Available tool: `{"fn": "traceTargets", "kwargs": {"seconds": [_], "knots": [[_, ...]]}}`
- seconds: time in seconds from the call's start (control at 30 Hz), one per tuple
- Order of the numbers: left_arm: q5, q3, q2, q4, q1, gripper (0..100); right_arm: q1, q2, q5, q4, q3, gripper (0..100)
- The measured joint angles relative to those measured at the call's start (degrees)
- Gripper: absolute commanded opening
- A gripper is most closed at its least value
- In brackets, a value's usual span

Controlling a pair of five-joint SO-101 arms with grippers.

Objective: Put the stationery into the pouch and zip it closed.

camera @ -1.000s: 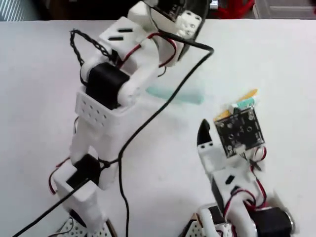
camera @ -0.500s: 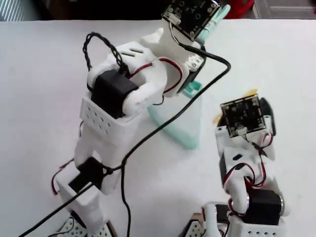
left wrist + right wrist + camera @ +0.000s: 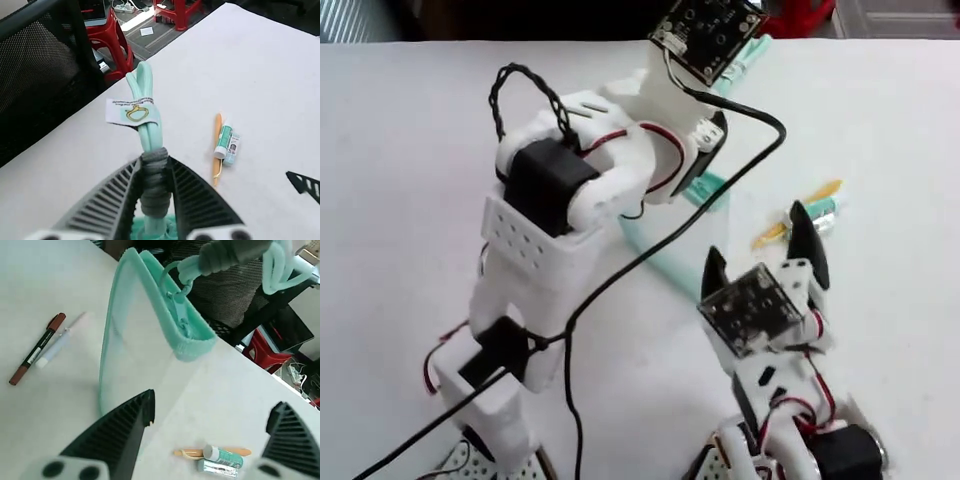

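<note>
A mint-green, see-through mesh pouch (image 3: 142,340) is held up off the white table (image 3: 410,150) by one end. Its long axis is tilted steeply, with the thick green zip edge uppermost and sloping down from the raised end, and the lower end appears to meet the tabletop. Whether the zip is open or closed cannot be told. At the raised end a grey cord stopper (image 3: 152,177) and a pale green looped strap (image 3: 144,95) with a paper tag are attached. The stopper is pinched tightly between the nearly closed fingers of the left gripper (image 3: 152,165), so the pouch hangs from it. In the high view the pouch's green edge (image 3: 665,255) is seen running out from beneath the left arm. The right gripper (image 3: 757,240) is placed low over the table just beside the pouch's lower end, with its fingers spread wide and nothing between them. Just beyond its fingertips, a small green-capped glue tube (image 3: 820,208) and a slim yellow-orange stick (image 3: 770,234) lie flat, side by side and parallel. On the other side of the pouch, a brown marker pen (image 3: 37,350) and a pale pen (image 3: 59,346) lie flat on the table, close together and roughly aligned.
</note>
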Motion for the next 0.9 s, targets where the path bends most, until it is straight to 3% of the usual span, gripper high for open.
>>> {"fn": "traceTargets", "kwargs": {"seconds": [0.53,0.63,0.8,0.9], "knots": [[2.9,0.0,0.0,1.3,-1.6,3,-1.9,18.7,-1.3,-17.6,0.6,35.0],[3.2,0.0,0.0,1.3,-1.6,3,-1.9,18.7,-1.3,-17.8,0.6,27.5],[3.2,0.0,0.0,1.3,-1.6,3,0.5,19.3,1.7,-20.0,1.5,3.6],[3.2,0.0,0.0,1.3,-1.6,3,1.1,18.5,5.1,-21.9,3.4,2.7]]}}
